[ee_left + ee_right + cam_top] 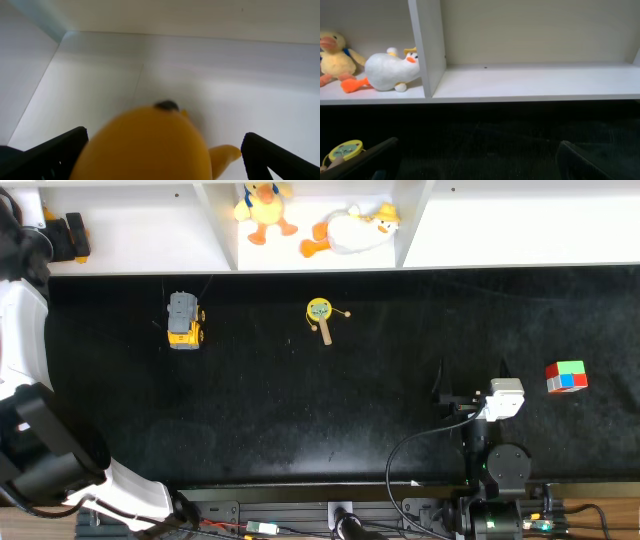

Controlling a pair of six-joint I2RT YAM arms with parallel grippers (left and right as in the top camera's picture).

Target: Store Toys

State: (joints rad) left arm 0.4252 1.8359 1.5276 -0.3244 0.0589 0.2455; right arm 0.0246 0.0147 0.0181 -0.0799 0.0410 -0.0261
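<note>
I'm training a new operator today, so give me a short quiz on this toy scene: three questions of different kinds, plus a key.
1. Multiple choice: which shelf compartment holds the yellow duck and the white duck? A left, B middle, C right.
2. True or false: the cube lies on the shelf.
3. Fill in: ___ toys lie on the table.
Key: 1 B. 2 false, it lies on the table. 3 three: truck, rattle, cube.
</note>
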